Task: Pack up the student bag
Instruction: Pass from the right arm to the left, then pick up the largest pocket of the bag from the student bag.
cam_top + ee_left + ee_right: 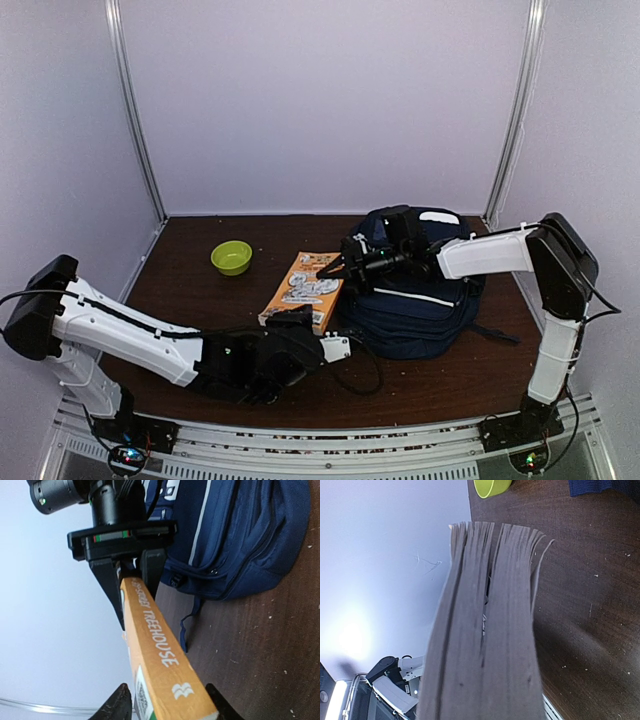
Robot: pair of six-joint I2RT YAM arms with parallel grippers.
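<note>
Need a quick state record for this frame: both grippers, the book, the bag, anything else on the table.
left gripper: closing on the near end of the Treehouse book
right gripper: closed on the far end of the same book
Treehouse book: orange, held by the right arm, just left of the student bag, not in it
student bag: navy, lying on the table at right; cannot tell if unzipped
green bowl: upright, left of the book toward the back
task stage: book not yet packed

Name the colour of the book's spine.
The book has an orange spine with white lettering, clearest in the left wrist view.
</note>
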